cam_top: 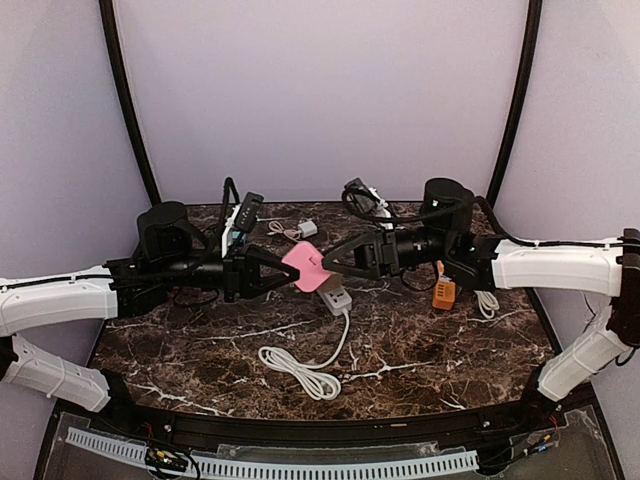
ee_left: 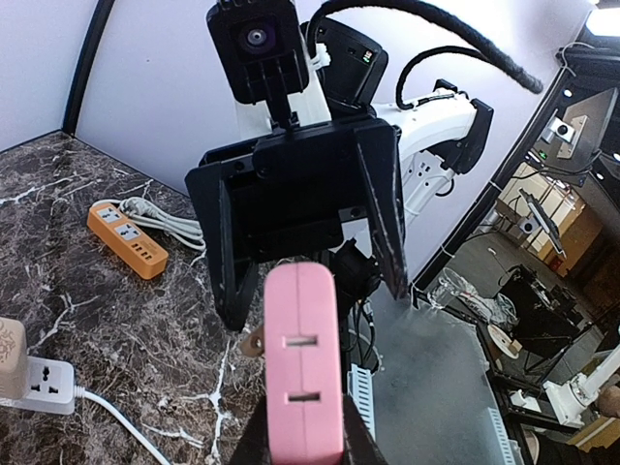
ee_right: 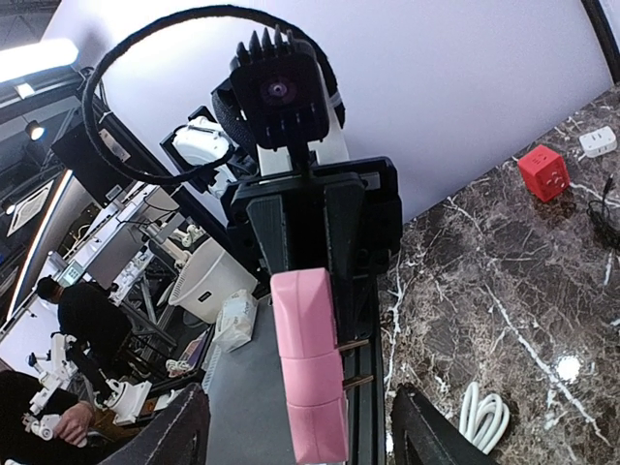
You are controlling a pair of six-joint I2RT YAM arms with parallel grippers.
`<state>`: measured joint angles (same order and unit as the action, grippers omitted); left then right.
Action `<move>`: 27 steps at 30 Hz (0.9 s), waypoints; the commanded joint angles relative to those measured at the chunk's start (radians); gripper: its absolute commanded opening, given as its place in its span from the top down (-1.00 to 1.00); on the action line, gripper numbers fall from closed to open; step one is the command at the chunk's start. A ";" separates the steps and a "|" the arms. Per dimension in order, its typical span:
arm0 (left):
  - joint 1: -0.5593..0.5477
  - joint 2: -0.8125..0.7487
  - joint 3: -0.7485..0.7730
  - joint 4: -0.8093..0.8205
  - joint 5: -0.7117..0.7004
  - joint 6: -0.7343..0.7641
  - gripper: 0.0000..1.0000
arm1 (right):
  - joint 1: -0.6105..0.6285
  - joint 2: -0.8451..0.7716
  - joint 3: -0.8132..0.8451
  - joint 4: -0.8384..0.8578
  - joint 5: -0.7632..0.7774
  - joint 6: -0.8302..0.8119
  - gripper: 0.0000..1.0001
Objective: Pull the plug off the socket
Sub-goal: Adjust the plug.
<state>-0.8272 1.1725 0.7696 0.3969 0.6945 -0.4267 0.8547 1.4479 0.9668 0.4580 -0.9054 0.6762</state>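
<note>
top external: far end of white socket strip [cam_top: 338, 298] is hidden under pink plug [cam_top: 305, 267] | left wrist: pink plug [ee_left: 303, 368] cut by bottom edge, white socket strip [ee_left: 41, 386] cut by left edge

The top external view looks down from high over the arms, which come in from the left and right edges of the frame, and it takes in the whole bench [cam_top: 200, 350] up to the back wall. The left wrist view is very close and faces the right tool [ee_left: 315, 300] in its upper middle, while the right wrist view faces the opposite way, at the left tool [ee_right: 305, 276] in its centre. All three share the pink plug [cam_top: 304, 266], low in both wrist frames.
</note>
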 commanded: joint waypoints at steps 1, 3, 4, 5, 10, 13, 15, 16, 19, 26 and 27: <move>0.003 -0.004 -0.012 0.056 0.008 -0.004 0.98 | -0.006 -0.016 0.019 0.114 -0.035 0.060 -0.23; 0.003 0.000 -0.011 0.061 0.010 -0.007 0.98 | -0.006 -0.010 0.016 0.140 -0.037 0.076 -0.21; 0.003 0.003 -0.012 0.063 0.010 -0.008 0.98 | -0.004 -0.006 0.013 0.157 -0.037 0.087 -0.20; 0.003 0.004 -0.012 0.067 0.010 -0.010 0.98 | -0.003 0.000 0.011 0.180 -0.037 0.101 -0.20; 0.003 0.013 -0.008 0.061 0.005 -0.011 0.99 | 0.019 0.031 0.006 0.263 -0.046 0.153 -0.16; 0.003 0.015 -0.002 0.044 -0.004 -0.005 0.98 | 0.039 0.051 -0.001 0.294 -0.045 0.171 -0.14; 0.003 0.013 -0.002 0.043 -0.010 -0.003 0.98 | 0.052 0.068 -0.008 0.320 -0.047 0.188 -0.12; 0.003 0.011 -0.003 0.044 -0.016 -0.003 0.98 | 0.058 0.076 -0.016 0.335 -0.047 0.198 -0.12; 0.003 0.001 -0.003 0.039 -0.038 0.002 0.99 | 0.069 0.091 -0.044 0.383 -0.048 0.226 -0.07; 0.005 -0.008 0.006 -0.009 -0.127 0.036 0.98 | 0.099 0.112 -0.085 0.423 -0.045 0.250 -0.07; 0.006 -0.008 0.007 -0.013 -0.132 0.038 0.98 | 0.099 0.111 -0.091 0.422 -0.046 0.249 -0.08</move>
<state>-0.8333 1.1831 0.7696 0.3950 0.6689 -0.4202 0.9165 1.5467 0.9039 0.8192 -0.8993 0.9005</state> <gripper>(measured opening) 0.145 0.534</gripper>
